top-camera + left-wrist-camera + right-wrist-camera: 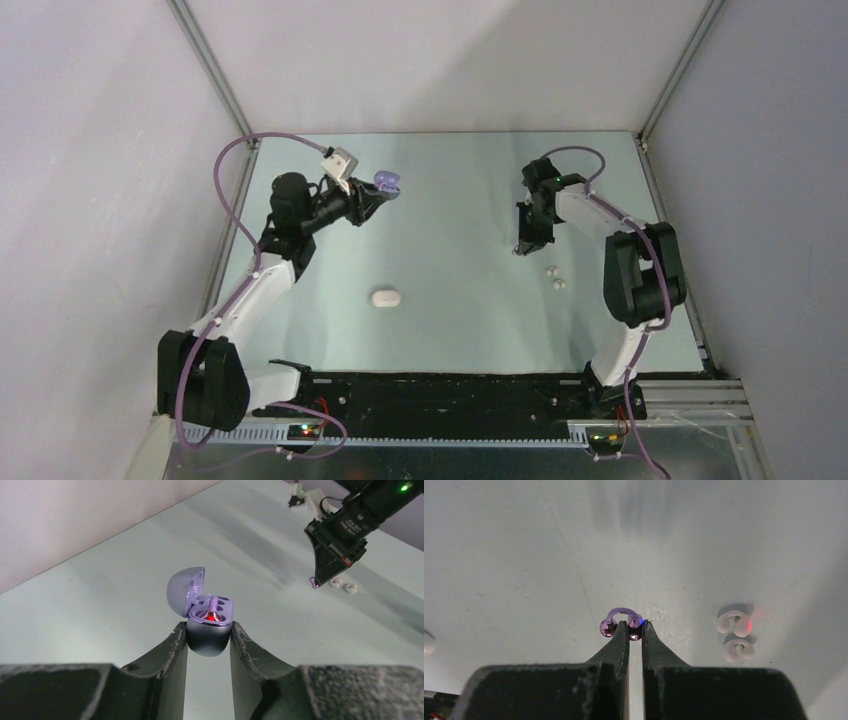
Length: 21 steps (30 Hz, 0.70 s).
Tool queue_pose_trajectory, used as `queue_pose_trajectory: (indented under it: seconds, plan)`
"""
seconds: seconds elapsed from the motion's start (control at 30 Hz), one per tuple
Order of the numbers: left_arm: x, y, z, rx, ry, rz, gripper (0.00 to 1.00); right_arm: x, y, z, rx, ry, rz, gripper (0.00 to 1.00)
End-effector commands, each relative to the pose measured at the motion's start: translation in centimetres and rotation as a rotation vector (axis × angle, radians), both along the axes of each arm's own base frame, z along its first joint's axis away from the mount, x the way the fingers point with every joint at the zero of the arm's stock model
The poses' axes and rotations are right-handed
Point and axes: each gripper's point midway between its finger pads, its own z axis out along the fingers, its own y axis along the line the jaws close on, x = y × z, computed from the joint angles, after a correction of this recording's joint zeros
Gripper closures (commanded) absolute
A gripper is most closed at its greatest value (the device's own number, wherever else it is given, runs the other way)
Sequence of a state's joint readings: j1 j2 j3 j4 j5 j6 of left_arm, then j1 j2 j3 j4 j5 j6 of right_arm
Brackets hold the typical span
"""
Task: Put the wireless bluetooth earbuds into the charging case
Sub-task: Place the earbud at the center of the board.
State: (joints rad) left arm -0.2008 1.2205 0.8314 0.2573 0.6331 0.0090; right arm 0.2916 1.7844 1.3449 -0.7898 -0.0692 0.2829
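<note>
My left gripper is shut on the lower half of a purple charging case, held up above the table at the back left. Its lid stands open and a red light glows inside; I cannot tell whether a bud sits in it. The same case shows at the left gripper from above. My right gripper is shut on one purple earbud, pinching one of its round ends just above the table. Two white earbuds lie side by side to its right.
A white pebble-shaped case lies closed on the table mid-left, apart from both arms. The white earbuds rest just in front of the right gripper. Walls close the table on three sides.
</note>
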Motion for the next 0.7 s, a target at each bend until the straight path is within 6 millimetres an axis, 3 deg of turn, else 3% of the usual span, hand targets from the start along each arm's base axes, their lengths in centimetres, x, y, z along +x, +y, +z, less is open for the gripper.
queue_pose_trajectory:
  seconds: [0.0,0.17,0.23,0.3,0.33,0.5,0.67]
  plan:
    - [-0.3,0.2,2.0,0.001,-0.057,0.018,1.00,-0.1,-0.3,-2.2,-0.025,0.063,-0.029,1.00]
    - [-0.6,0.1,2.0,0.018,-0.048,0.014,1.00,-0.4,-0.9,-5.9,-0.055,0.154,-0.058,0.96]
    - [-0.7,-0.1,1.9,0.034,-0.047,0.006,1.00,-0.5,-0.6,-6.9,-0.045,0.181,-0.060,0.91]
    - [-0.9,-0.4,1.8,0.045,-0.045,-0.001,1.00,-0.5,-0.5,-7.5,-0.040,0.198,-0.065,0.77]
    - [-1.0,-0.6,1.7,0.049,-0.039,-0.007,1.00,-0.3,-0.4,-7.4,-0.033,0.198,-0.072,0.69]
    - [-1.0,-0.9,1.8,0.046,-0.035,-0.025,1.00,0.0,0.1,-5.7,0.052,0.194,-0.060,0.48]
    - [-0.7,-0.7,1.5,0.062,-0.039,-0.035,1.00,1.3,0.3,-3.0,0.135,0.122,-0.032,0.42]
